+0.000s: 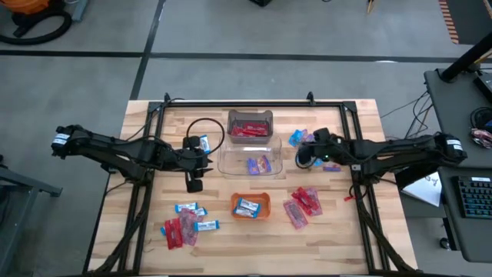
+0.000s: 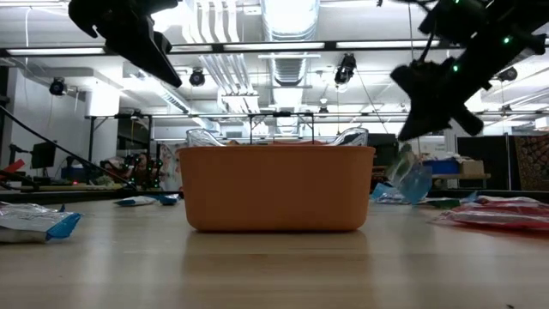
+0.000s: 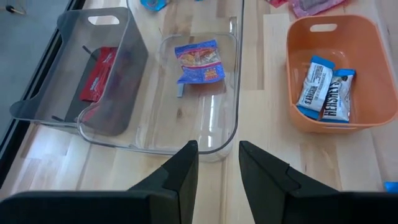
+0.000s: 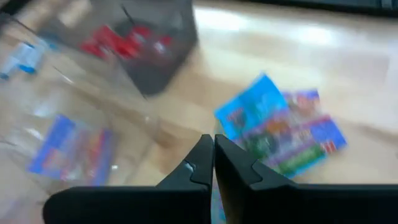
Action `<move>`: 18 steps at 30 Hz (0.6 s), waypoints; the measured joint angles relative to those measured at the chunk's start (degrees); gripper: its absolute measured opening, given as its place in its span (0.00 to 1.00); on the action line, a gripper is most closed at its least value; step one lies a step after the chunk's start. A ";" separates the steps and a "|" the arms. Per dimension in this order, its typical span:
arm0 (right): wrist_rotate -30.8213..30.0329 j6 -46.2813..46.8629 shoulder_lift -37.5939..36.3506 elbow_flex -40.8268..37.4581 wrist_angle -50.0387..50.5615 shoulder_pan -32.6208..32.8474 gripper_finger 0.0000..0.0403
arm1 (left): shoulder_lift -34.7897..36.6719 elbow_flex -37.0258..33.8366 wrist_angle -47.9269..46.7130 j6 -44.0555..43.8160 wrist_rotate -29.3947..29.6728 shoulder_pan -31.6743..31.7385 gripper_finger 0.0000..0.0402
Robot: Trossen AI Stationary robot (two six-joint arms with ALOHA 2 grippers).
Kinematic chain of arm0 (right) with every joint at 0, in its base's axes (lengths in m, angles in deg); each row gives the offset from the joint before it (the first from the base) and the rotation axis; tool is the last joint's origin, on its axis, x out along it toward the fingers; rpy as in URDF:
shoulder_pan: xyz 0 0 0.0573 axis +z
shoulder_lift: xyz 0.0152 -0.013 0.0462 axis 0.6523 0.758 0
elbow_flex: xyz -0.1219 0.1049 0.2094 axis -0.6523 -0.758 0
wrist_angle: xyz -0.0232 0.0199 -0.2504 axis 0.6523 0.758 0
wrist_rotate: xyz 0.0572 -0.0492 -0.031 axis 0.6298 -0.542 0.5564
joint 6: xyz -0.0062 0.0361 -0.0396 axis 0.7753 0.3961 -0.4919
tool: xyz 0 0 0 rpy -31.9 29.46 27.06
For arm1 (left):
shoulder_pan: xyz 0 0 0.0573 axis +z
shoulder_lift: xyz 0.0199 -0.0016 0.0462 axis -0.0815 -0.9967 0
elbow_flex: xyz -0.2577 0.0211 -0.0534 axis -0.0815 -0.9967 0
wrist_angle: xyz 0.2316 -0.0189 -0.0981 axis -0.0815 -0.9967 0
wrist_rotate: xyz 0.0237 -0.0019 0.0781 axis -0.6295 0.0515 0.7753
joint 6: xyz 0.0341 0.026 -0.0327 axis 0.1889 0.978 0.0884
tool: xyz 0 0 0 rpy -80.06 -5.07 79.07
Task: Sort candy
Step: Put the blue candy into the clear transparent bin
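Observation:
The candy lies in loose heaps: red packets and blue-and-white bars [image 1: 187, 225] near left, red packets [image 1: 303, 205] near right, blue and purple wrappers [image 4: 283, 134] by my right gripper. A dark bin [image 1: 250, 125] holds red packets, a clear bin [image 1: 231, 163] holds blue-purple wrappers [image 3: 199, 62], and an orange tray [image 3: 367, 37] holds blue-and-white bars [image 3: 324, 90]. My left gripper [image 3: 217, 163] hangs open just left of the clear bin, nothing between its fingers. My right gripper [image 4: 214, 160], right of the clear bin, is shut on a blue-wrapped candy [image 2: 413, 180]. My right gripper pinches the blue wrapper's top edge [image 2: 408, 154] between its two shut fingers, which slant down from the table's right side. The candy hangs below the fingertips, clear of the table. In the wrist view the fingers hide all but a blue sliver [image 4: 214, 205].
A black frame [image 1: 254, 104] runs along the table's far edge and down both sides. A black cable loop [image 1: 204, 135] lies left of the dark bin. Bare wood lies along the near edge, between the orange tray and the two near heaps.

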 joint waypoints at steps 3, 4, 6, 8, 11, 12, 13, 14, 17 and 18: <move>-0.57 -2.84 -1.68 0.73 -2.14 0.45 0.02 | 0.00 0.00 0.35 0.00 0.00 0.00 0.25; -0.86 -3.93 -1.92 1.09 -2.92 0.59 0.02 | 0.00 0.00 0.45 0.00 0.00 0.00 0.25; -1.01 -5.40 -2.10 2.11 -3.35 0.82 0.02 | 0.00 0.00 0.73 -0.02 0.01 0.00 0.25; -0.86 -6.15 -2.05 3.13 -3.41 0.82 0.02 | 0.00 0.00 0.67 -0.28 0.00 0.00 0.25; 0.73 -6.20 -1.35 4.05 -2.89 0.82 0.02 | 0.00 -0.04 0.66 -1.15 0.00 0.00 0.25; 0.85 -6.20 -1.09 4.09 -2.72 0.82 0.02 | 0.00 -0.20 0.70 -1.44 0.00 0.00 0.25; 1.02 -6.20 -0.68 4.09 -2.62 0.82 0.02 | 0.00 -0.44 0.66 -1.76 0.00 0.00 0.25; 1.02 -6.18 -0.25 4.11 -2.67 0.82 0.02 | 0.00 -0.72 0.58 -2.02 0.00 0.00 0.25; 1.00 -3.34 1.21 4.13 -1.58 0.80 0.02 | 0.00 -1.63 0.62 -3.41 0.00 0.00 0.25; 0.99 -1.12 1.79 4.17 -0.49 0.80 0.02 | 0.00 -2.01 0.71 -3.80 0.00 0.00 0.25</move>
